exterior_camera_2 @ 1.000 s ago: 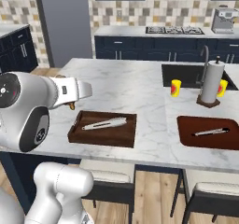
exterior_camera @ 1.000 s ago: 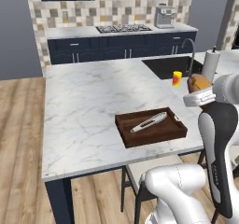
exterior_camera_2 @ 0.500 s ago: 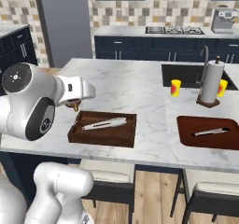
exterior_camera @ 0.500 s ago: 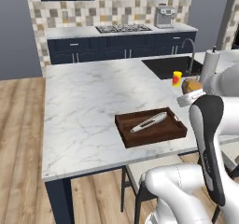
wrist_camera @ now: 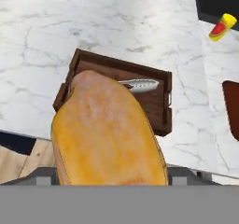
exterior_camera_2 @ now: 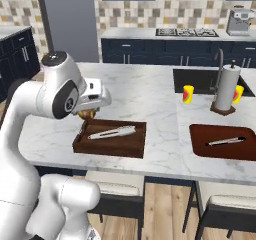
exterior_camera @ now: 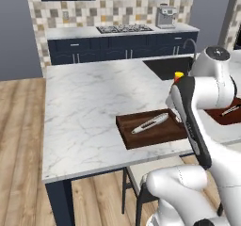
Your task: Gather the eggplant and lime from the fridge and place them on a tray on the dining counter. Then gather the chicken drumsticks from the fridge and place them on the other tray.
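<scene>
Marble tabletop [wrist_camera: 70, 27] carries the wooden tray [wrist_camera: 158, 111] just ahead of and below the hand [exterior_camera_2: 89, 113], which grasps a chicken drumstick [wrist_camera: 109, 134], long axis pointing trayward.

Even, bright rendered light; soft shadows; slightly blurry.

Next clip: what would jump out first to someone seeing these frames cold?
The big golden-brown chicken drumstick held in the gripper, looming in the hand view above the left wooden tray. That tray carries a pair of metal tongs and sits near the front edge of the marble counter. A second tray with tongs lies further right, near the sink.
</scene>
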{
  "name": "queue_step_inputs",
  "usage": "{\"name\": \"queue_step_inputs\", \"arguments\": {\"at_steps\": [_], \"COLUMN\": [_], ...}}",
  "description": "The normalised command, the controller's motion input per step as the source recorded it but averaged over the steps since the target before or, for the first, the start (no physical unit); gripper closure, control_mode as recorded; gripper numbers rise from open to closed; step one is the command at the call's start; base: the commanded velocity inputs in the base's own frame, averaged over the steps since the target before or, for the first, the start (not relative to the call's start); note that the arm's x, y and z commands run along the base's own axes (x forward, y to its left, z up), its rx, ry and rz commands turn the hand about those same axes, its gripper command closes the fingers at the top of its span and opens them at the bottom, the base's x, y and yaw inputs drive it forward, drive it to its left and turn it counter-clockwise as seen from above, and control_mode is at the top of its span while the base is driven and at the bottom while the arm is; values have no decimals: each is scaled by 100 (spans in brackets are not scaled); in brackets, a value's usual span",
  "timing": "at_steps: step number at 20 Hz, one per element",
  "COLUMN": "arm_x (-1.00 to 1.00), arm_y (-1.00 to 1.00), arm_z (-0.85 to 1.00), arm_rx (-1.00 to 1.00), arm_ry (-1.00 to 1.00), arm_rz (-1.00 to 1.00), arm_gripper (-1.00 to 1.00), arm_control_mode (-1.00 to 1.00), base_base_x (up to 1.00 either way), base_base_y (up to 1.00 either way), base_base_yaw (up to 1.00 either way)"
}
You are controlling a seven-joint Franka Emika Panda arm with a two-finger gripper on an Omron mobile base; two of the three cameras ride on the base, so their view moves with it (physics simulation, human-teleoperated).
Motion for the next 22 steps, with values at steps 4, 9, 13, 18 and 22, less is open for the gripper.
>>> {"name": "queue_step_inputs", "arguments": {"at_steps": [4,9,13,18,22], "arm_x": [100,100,97,72,50], "arm_y": [0,1,0,2,6], "arm_z": [-69,-74,-75,-73,-56], "arm_rx": [0,0,-2,-3,-1], "arm_ry": [21,6,0,1,0], "arm_rz": [17,9,9,8,7], "arm_gripper": [100,100,100,100,100], "arm_control_mode": [-100,-100,-100,-100,-100], "base_base_x": [0,0,0,0,0], "base_base_y": [0,0,0,0,0], "base_base_yaw": [0,0,0,0,0]}}
